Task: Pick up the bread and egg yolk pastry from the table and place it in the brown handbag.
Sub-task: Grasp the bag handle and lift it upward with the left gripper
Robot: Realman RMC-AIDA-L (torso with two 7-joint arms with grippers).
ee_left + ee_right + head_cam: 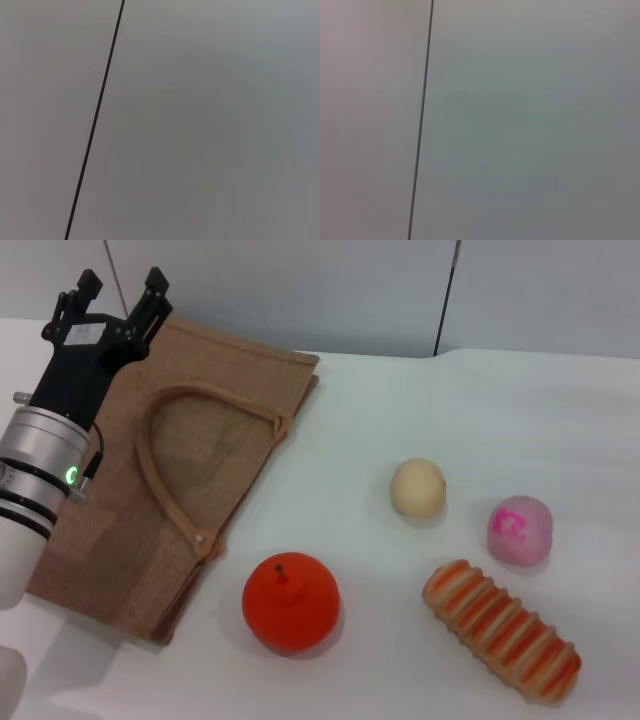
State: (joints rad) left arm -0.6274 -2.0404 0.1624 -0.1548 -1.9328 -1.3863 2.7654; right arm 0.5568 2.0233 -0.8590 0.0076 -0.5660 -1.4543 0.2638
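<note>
The bread (502, 629), a long ridged loaf with orange and cream stripes, lies on the white table at the front right. The egg yolk pastry (417, 487), a small pale beige ball, sits behind it near the middle. The brown handbag (185, 475) lies flat on the left with a tan loop handle (165, 475) on top. My left gripper (122, 292) hovers over the bag's far left corner, fingers spread apart and holding nothing. The right gripper is out of view. Both wrist views show only a plain grey wall with a dark seam.
An orange-red fruit with a stem (290, 601) sits at the front centre, just right of the bag's near edge. A pink ball with a magenta mark (519, 529) rests right of the pastry, close behind the bread. A grey wall (350, 290) bounds the table's far side.
</note>
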